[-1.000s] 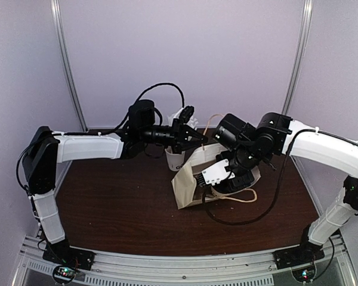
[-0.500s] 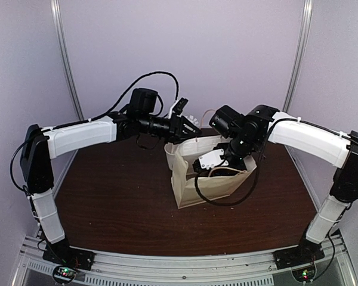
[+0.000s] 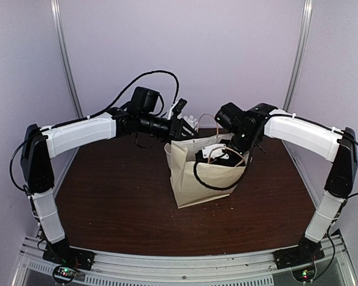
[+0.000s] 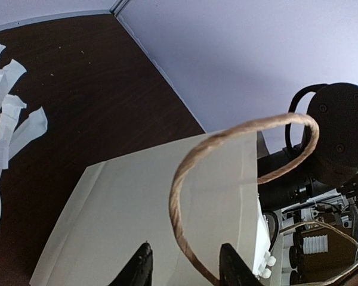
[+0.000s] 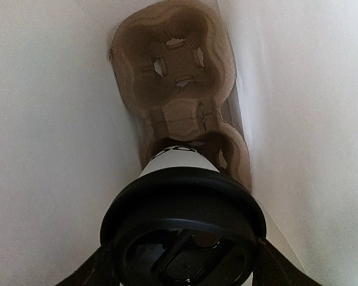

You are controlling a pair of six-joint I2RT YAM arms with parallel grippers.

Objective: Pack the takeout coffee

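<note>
your right pincer [image 5: 184, 271] is down inside the paper bag [image 3: 194, 182], clamped on the coffee cup [image 5: 176, 159], with one dark finger showing on each side of the black lid [image 5: 182, 205]. the lid is on the cup. the cup hangs upright between the bag's white walls, its base over the near pocket of the brown pulp tray [image 5: 173, 65] that lies on the bag's floor. you cannot tell from the wrist view whether the base touches that pocket. dark letters show low on the cup's side.

the bag stands upright on the table [image 3: 107, 196], mouth open, and the right arm reaches into it from the bag's right.

your left pincer [image 4: 186, 267] sits at the top edge of the bag's back wall. its fingers [image 4: 140, 268] are apart, and the twine handle [image 4: 227, 134] of that wall arches up and passes down between them. you cannot tell whether either finger touches it. white paper strips [image 4: 15, 116] stand in a white cup beyond the bag's far side.
</note>
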